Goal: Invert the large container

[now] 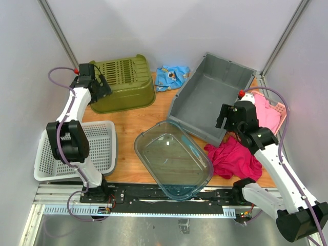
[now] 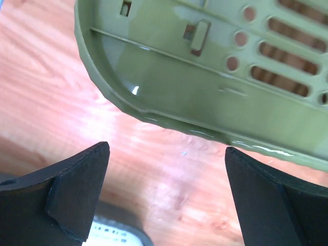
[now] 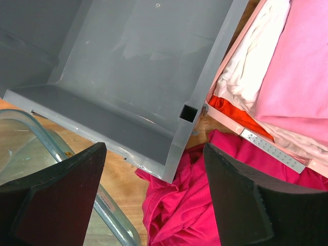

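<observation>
The large grey bin (image 1: 207, 97) stands open side up at the back right of the wooden table. Its near right corner (image 3: 187, 115) rests against a magenta cloth (image 3: 189, 205). My right gripper (image 1: 225, 117) is open and empty, hovering just above that corner, with the jaws (image 3: 154, 151) spread to either side of it. My left gripper (image 1: 102, 84) is open and empty at the left end of an olive green basket (image 1: 125, 84). That basket lies with its slotted bottom up, and its rim (image 2: 205, 77) is just beyond the fingers.
A clear plastic tub (image 1: 174, 159) sits upright front centre, close to the bin's near wall. A white basket (image 1: 77, 148) is front left. A pink tray of folded clothes (image 1: 269, 110) lies right of the bin. The magenta cloth (image 1: 233, 156) and a blue cloth (image 1: 171, 77) lie on the table.
</observation>
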`<action>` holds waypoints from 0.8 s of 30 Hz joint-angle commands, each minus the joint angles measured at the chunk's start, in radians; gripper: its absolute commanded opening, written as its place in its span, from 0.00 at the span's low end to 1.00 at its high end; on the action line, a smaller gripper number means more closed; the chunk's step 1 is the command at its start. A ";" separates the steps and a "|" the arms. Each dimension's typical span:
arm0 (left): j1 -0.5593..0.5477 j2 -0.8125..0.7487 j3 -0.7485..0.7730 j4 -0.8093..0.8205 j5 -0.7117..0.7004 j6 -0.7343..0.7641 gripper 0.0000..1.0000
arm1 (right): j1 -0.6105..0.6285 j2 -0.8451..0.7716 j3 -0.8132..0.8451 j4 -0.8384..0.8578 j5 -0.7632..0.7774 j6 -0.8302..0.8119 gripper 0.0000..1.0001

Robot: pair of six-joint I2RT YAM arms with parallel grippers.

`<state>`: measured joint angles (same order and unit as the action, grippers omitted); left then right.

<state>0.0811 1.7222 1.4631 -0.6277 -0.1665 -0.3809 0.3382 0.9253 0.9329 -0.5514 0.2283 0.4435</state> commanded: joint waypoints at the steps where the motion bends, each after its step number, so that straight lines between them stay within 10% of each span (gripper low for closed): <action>1: 0.004 -0.021 0.086 0.083 0.059 -0.036 0.99 | 0.015 -0.030 -0.007 -0.005 0.011 -0.019 0.79; 11: -0.392 -0.292 -0.010 0.103 -0.117 0.020 0.99 | 0.015 0.020 -0.004 0.028 -0.026 -0.015 0.78; 24: -0.621 0.088 0.141 0.207 -0.097 0.017 0.99 | 0.015 -0.022 -0.021 -0.001 -0.003 0.019 0.79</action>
<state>-0.5369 1.7416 1.5322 -0.4808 -0.2420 -0.3820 0.3382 0.9546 0.9314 -0.5365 0.1913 0.4488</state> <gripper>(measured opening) 0.991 0.786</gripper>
